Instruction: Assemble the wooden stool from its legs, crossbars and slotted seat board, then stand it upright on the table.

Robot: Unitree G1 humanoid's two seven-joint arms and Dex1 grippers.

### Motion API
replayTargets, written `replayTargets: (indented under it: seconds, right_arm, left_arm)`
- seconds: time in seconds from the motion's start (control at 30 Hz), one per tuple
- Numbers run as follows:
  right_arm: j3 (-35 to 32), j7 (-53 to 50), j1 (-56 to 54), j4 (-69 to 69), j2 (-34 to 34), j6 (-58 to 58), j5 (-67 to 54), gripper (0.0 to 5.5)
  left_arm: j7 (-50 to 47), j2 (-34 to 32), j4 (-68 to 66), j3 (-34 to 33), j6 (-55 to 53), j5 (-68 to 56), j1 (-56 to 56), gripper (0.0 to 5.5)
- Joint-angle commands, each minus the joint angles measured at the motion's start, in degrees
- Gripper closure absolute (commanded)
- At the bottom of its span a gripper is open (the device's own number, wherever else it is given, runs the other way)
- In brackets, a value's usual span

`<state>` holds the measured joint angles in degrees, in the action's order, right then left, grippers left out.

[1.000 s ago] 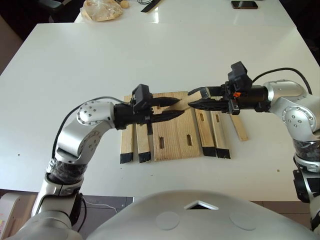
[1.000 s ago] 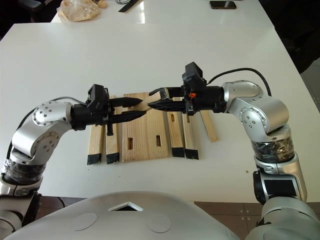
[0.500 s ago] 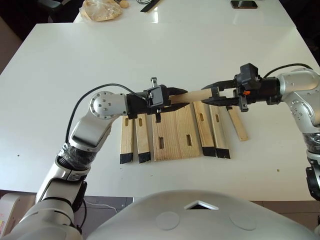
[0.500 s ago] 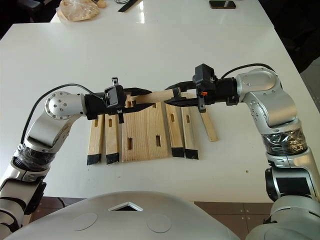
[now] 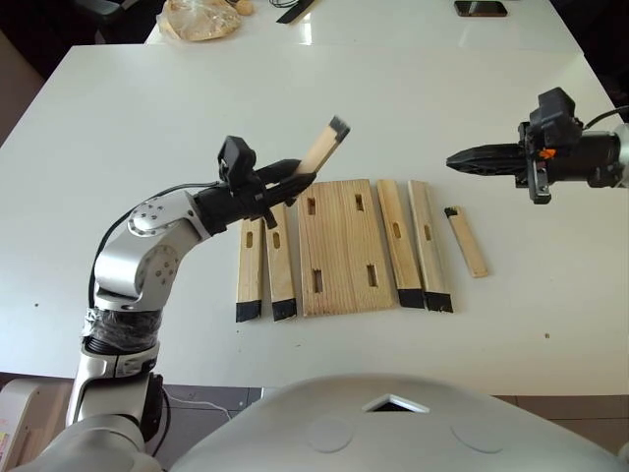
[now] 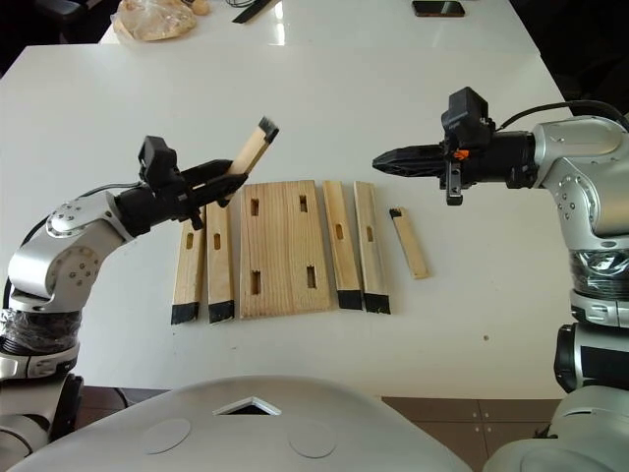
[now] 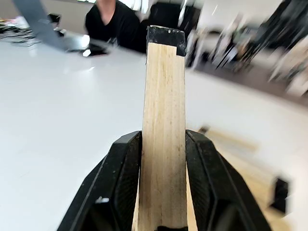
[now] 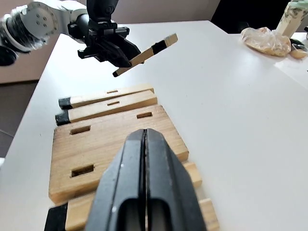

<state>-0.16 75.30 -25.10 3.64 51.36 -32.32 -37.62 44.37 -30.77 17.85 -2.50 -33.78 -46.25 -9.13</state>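
Note:
My left gripper (image 5: 292,183) is shut on one end of a short wooden crossbar (image 5: 322,144), which tilts up and away above the table with its black tip on top. The left wrist view shows the crossbar (image 7: 164,110) clamped between both fingers (image 7: 119,187). The slotted seat board (image 5: 341,246) lies flat, with two legs (image 5: 265,264) to its left and two legs (image 5: 413,243) to its right. Another short crossbar (image 5: 465,241) lies at the far right. My right gripper (image 5: 458,159) hangs shut and empty above the table, right of the parts; its fingertips (image 8: 145,133) are pressed together.
The white table (image 5: 147,118) has open room all around the parts. A crumpled bag (image 5: 201,18), a phone (image 5: 480,9) and a dark object (image 5: 295,8) lie on the far table at the back.
Both grippers were on the crossbar half a second ago. The right one let go, shut and pulled back to the right. The left one swung the crossbar left and tilted it upward.

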Motion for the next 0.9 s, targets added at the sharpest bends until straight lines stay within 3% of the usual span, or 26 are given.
replayTargets:
  seconds: [0.03,0.23,0.37,0.57,0.7,0.8,0.9]
  right_arm:
    - [-4.48,-8.71,0.45,5.76,-7.56,-10.56,-11.82,5.25]
    - [-4.95,-10.77,-0.23,7.24,-12.01,-15.48,-20.28,4.33]
    - [-3.42,-11.38,0.04,7.46,-12.74,-15.00,-17.68,3.69]
    - [-2.85,-10.67,0.09,6.88,-12.67,-14.18,-15.21,3.69]
    - [-2.18,-11.78,0.33,6.56,-13.44,-12.10,-12.12,3.69]
    - [-0.58,-22.29,-1.75,5.28,-18.82,-6.27,-3.88,3.69]
    - [0.83,-47.29,-4.53,1.81,-35.45,0.08,6.47,3.69]
  left_arm:
    - [-8.34,1.22,5.45,-8.87,-10.27,-36.01,-6.14,3.43]
    - [-14.72,4.06,5.69,-6.39,-9.71,-46.98,-7.16,2.49]
    - [-17.57,4.09,5.86,-3.30,-9.13,-37.79,-8.79,1.83]
    - [-14.92,2.24,6.05,-1.65,-8.10,-25.98,-11.68,1.83]
    - [-12.17,0.42,7.96,3.25,-6.37,-14.61,-10.77,1.83]
    - [-16.31,2.79,6.26,6.57,-3.89,-4.96,-13.62,1.83]
    - [-27.66,8.85,-0.43,15.87,1.98,15.07,-19.85,1.83]
